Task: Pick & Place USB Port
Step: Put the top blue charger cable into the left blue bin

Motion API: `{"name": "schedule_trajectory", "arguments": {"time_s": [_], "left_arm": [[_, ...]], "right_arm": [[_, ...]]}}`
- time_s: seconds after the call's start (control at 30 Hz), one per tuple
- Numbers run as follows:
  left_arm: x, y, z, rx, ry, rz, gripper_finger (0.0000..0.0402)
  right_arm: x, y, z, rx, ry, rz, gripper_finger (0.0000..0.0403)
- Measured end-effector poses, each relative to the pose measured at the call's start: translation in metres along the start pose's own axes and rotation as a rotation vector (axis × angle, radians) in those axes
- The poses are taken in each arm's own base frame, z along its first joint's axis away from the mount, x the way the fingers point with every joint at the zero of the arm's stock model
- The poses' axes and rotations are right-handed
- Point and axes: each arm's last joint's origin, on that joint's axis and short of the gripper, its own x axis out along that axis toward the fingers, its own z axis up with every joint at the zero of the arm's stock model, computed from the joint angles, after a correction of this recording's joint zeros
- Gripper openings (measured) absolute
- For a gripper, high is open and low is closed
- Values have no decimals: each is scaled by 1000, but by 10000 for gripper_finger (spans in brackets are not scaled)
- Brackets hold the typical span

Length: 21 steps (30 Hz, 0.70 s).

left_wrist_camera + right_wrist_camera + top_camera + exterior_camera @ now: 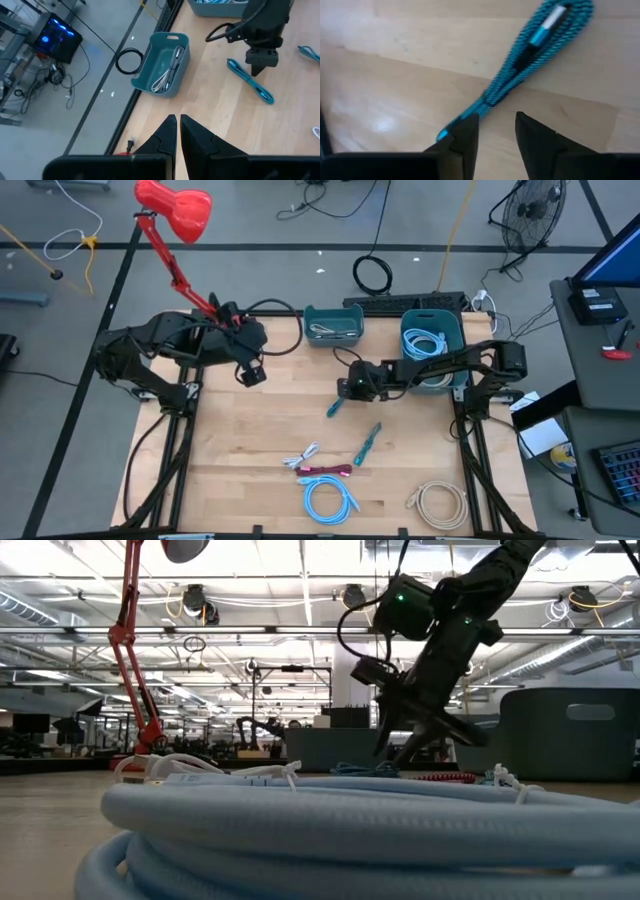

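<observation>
Here, your right tool [496, 131] hovers over a teal braided USB cable [520, 65] with fingers apart, one finger touching its near end. It lies folded on the worktop [250, 430], near the small teal bin [333, 326]. You see two teal cables; the second [366, 443] lies farther from that bin. Your left tool [177, 131] is closed, empty.

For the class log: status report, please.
Right gripper open, over teal cable. Left gripper shut, waiting. Nothing in the way.
</observation>
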Motion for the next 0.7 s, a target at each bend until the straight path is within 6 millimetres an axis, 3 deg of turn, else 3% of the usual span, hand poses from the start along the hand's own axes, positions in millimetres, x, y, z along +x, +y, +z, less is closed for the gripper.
{"name": "schedule_trajectory", "arguments": {"time_s": [0.27, 0.57, 0.7], "left_arm": [[0, 1, 0, 16, -8, 23, 26], [-1, -1, -1, 22, -3, 20, 26], [-3, -4, -1, 23, -10, 12, 26]], "right_arm": [[1, -4, 13, 52, -47, -14, 150], [0, -5, 25, 79, -73, -5, 140], [16, -12, 27, 99, -48, -47, 123]]}}
